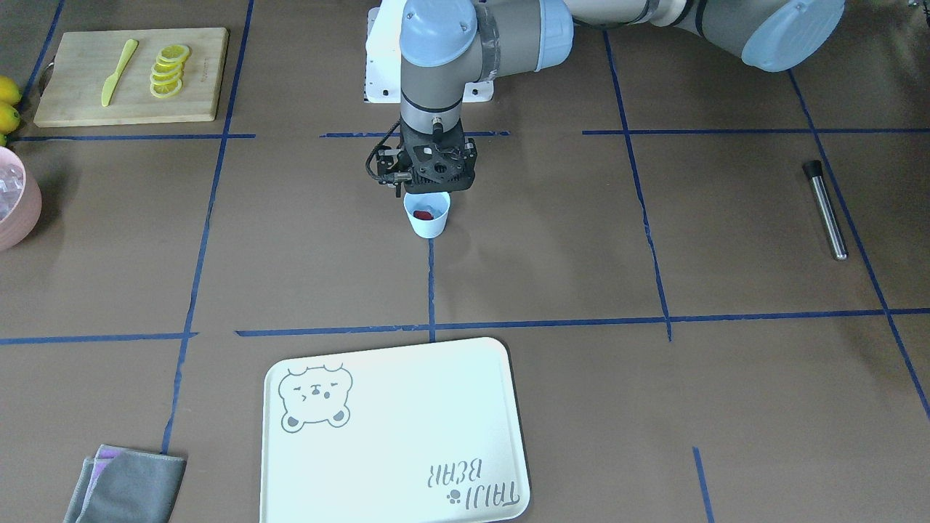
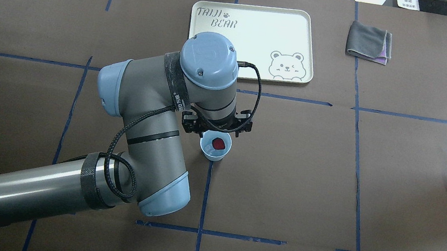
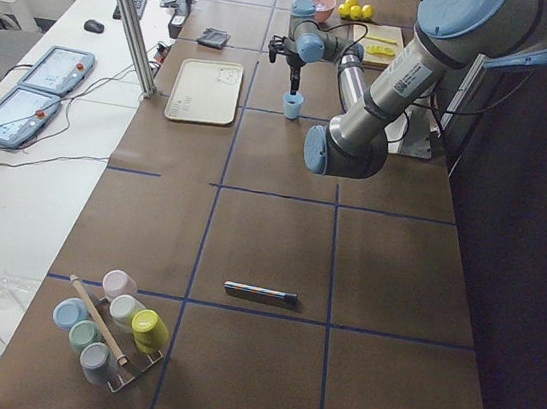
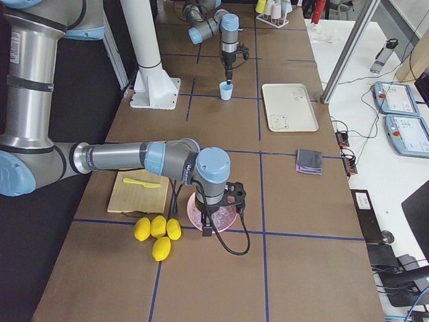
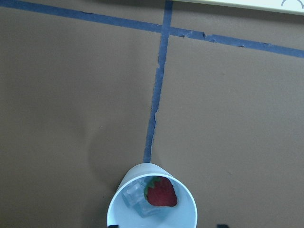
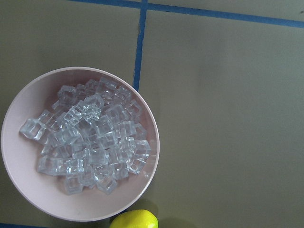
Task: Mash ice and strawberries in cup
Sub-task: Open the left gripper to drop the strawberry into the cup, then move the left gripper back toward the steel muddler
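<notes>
Pale-blue cup point(image 1: 427, 226) stands upright on the brown table point(image 1: 290, 254), on a blue tape line point(image 5: 156, 95). Inside the cup, one strawberry point(image 5: 160, 192) rests against a few ice cubes point(image 5: 134, 198); berry looks whole. Left gripper point(image 2: 215, 129) hangs just above the cup, over its tray-side rim. Fingers are open, so it's released. Right gripper point(image 4: 218, 216) is well apart from the cup on the robot's right, over a pink bowl point(image 6: 28, 180) full of cubes; its finger state can't be told. Bear tray point(image 2: 254, 37) lies beyond the cup, away from the robot base. Black-capped metal rod point(image 1: 827, 211) lies well apart from the cup on the robot's left.
</notes>
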Available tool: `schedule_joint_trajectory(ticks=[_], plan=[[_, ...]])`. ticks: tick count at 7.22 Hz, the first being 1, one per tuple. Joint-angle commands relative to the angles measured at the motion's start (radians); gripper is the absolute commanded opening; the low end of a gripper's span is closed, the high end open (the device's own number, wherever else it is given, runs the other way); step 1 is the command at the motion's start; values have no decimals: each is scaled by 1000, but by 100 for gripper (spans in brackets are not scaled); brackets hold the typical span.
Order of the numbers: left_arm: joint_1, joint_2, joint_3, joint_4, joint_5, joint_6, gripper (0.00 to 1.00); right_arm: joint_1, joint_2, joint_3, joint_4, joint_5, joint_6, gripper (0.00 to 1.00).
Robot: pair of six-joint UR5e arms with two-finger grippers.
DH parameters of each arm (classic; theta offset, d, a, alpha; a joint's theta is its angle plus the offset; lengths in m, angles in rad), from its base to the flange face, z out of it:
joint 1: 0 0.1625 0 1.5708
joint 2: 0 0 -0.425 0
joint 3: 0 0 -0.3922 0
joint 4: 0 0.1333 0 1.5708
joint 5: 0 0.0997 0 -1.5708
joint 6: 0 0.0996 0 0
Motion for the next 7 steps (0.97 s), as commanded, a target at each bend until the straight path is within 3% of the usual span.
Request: schedule_joint_trajectory(ticks=[1, 2, 4, 7], plan=[[-4, 64, -58, 19, -3, 29, 100, 0, 0, 0, 0, 0, 0, 99], [-13, 178, -179, 71, -4, 131, 100, 0, 0, -2, 0, -1, 0, 99], [-139, 397, -389, 133, -12, 398, 100, 0, -3, -3, 0, -1, -2, 99], [-467, 697, -415, 114, -197, 901, 100, 0, -8, 0, 0, -1, -2, 99]])
